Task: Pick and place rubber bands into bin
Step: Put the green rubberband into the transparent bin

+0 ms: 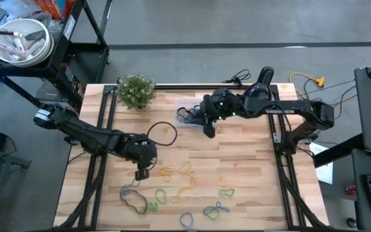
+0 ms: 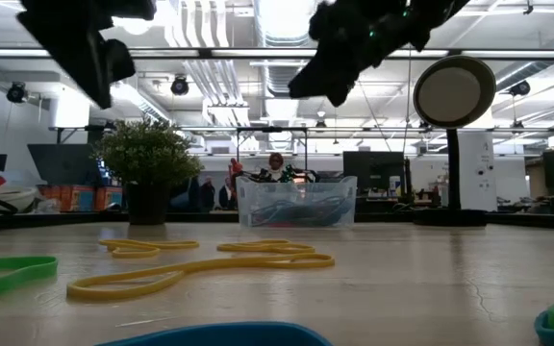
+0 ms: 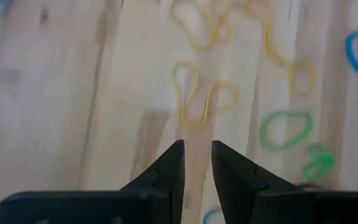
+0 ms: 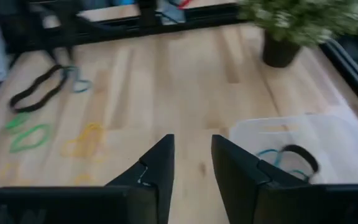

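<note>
About a dozen thin, floppy bands [image 1: 184, 174] in yellow, green, blue and black lie scattered across the pale wooden table [image 1: 250, 167], mostly toward its front edge. A small potted plant [image 1: 136, 90] stands at the back, near the clear, round-cornered bin [image 1: 187, 116] holding several bands. The right gripper [image 1: 209, 131] hangs just beside the bin, fingers parted and empty. The left gripper [image 1: 141, 173] hovers by the yellow loops, narrowly parted, empty.

My overhead camera looks straight down on the whole table [image 1: 237, 161]. My low one sits at tabletop height, facing the room. Each wrist camera peers closely past its fingers. Overhead and low views share the bin [image 1: 187, 116], centre frame.
</note>
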### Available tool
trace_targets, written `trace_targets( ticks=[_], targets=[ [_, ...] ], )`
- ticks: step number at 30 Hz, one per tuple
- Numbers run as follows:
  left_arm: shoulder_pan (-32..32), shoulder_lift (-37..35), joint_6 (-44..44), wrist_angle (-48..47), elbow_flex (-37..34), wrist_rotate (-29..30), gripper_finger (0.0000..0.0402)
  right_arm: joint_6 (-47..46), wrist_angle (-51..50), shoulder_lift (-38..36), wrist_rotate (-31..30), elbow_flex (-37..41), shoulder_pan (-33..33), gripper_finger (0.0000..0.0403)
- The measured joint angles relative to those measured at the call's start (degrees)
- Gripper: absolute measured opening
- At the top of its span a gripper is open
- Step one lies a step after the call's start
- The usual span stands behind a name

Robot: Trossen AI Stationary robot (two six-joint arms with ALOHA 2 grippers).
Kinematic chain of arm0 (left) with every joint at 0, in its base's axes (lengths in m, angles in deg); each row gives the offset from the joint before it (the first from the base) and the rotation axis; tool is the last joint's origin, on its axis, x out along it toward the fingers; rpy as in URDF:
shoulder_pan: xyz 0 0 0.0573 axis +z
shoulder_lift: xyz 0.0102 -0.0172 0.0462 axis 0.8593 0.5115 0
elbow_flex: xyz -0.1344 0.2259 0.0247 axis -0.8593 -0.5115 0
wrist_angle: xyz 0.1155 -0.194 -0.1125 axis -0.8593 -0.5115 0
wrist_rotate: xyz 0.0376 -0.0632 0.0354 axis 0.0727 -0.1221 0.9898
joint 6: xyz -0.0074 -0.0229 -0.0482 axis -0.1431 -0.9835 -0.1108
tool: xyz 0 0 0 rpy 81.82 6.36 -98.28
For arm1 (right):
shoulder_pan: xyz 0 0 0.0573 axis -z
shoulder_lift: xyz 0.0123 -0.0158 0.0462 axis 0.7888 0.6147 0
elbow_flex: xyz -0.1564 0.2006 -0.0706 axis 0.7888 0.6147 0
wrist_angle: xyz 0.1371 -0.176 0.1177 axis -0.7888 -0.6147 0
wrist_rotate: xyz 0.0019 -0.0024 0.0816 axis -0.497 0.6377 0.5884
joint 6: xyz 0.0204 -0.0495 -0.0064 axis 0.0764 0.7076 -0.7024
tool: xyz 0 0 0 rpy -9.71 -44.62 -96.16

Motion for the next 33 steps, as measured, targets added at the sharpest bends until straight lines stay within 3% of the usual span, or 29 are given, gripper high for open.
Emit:
trace_targets(
  ticks=[7, 15, 33],
  targets=[
    [-2.11, 0.49, 0.29, 1.50, -0.19, -2.31, 0.0063, 1.32, -6.46, -3.29, 0.55, 0.00, -5.26, 0.0086],
    [-3.58, 3.37, 1.38, 20.50, -5.62, -11.94, 0.0063, 1.64, -14.27, -4.22, 0.44, 0.00, -10.90, 0.0072],
    [-7.52, 18.49, 0.00, 27.82, -6.82, -13.01, 0.0063, 0.02, -20.80, -4.32, 0.37, 0.02, -19.12, 0.0075]
  ],
)
